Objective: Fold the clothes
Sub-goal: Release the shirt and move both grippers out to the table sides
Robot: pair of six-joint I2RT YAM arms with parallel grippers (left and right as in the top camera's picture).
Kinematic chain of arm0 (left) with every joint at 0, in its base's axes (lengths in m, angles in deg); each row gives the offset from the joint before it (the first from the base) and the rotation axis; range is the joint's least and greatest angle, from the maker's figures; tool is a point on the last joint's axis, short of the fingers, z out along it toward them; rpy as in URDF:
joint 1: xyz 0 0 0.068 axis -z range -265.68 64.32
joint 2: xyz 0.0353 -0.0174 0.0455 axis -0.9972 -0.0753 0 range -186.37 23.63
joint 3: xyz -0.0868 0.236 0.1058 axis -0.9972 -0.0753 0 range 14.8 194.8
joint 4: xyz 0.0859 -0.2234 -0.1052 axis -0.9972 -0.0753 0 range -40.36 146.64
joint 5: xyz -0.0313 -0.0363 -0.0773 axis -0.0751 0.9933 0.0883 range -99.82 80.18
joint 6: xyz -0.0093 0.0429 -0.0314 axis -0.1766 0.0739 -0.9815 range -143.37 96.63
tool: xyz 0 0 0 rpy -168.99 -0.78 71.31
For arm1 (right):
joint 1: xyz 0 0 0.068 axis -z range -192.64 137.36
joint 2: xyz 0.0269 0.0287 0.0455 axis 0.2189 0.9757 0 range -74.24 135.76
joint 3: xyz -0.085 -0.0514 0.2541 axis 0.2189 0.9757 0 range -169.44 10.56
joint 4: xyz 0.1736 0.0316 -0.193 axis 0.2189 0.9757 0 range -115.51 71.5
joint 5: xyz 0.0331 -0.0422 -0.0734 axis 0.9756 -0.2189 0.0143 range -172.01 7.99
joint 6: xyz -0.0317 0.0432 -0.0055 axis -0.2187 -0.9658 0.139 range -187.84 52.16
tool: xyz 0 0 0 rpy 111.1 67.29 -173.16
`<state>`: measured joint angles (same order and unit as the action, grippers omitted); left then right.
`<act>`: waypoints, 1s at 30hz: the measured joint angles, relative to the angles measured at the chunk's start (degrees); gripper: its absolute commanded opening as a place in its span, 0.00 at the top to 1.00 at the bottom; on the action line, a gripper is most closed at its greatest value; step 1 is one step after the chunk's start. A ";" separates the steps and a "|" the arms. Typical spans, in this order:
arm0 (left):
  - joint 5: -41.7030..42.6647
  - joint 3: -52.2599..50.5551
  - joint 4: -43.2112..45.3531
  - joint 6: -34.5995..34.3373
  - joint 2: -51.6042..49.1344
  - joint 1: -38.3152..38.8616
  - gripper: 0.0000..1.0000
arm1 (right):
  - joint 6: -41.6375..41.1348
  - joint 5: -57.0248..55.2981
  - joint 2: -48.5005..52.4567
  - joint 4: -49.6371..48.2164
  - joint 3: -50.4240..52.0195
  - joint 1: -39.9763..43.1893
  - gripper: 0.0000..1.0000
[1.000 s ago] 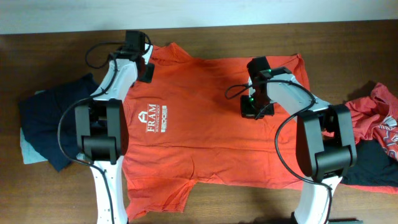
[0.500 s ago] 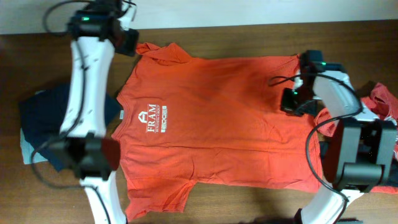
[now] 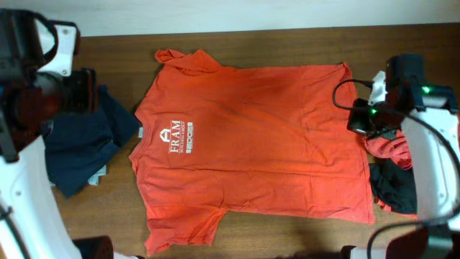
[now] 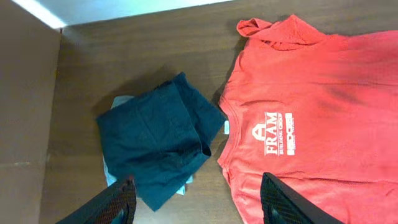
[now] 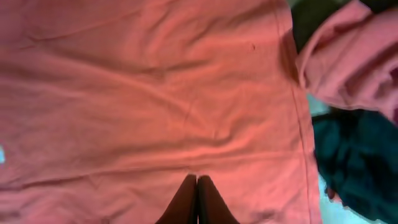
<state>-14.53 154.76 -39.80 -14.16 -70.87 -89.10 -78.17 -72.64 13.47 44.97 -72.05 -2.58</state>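
Note:
An orange T-shirt (image 3: pixel 251 137) with a white "FRAM" print lies spread flat on the wooden table, collar to the left and hem to the right. It also shows in the left wrist view (image 4: pixel 323 112) and fills the right wrist view (image 5: pixel 155 93). My left gripper (image 4: pixel 199 205) is open and empty, held high over the table left of the shirt; overhead it (image 3: pixel 79 90) sits above the dark clothes. My right gripper (image 5: pixel 197 186) is shut, fingers pressed together high over the shirt near its hem; overhead it (image 3: pixel 363 119) is at the shirt's right edge.
A pile of navy clothes (image 3: pixel 75 155) over a pale blue piece lies left of the shirt, also in the left wrist view (image 4: pixel 161 143). A heap of red (image 5: pixel 348 56) and dark clothes (image 3: pixel 392 187) lies right of the hem. The table's far edge meets a white wall (image 3: pixel 230 14).
Both arms have drawn away from the shirt: the left swung from the collar end out to the far left, the right moved from the shirt's middle to its right edge. The shirt lies flat.

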 measured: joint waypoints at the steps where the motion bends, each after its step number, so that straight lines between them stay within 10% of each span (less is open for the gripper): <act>1: -0.02 -1.03 -0.07 -0.55 0.94 -0.13 0.41 | -0.02 0.00 -0.50 0.37 0.00 0.00 0.94; 10: -3.10 -20.90 3.93 -5.40 16.52 -0.31 0.50 | -0.33 -0.02 -10.51 7.39 0.11 -0.02 0.85; 20: -1.77 -61.75 30.03 -7.10 28.87 -0.31 0.01 | -1.51 0.02 -16.22 6.86 0.39 -0.02 0.64; 30: 10.82 -71.52 33.66 -8.28 16.41 -0.31 0.06 | -1.66 0.20 -10.78 6.67 1.51 -0.02 0.43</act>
<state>-3.71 83.24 -6.14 -22.45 -54.46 -89.41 -79.83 -72.45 2.69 51.64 -70.54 -2.60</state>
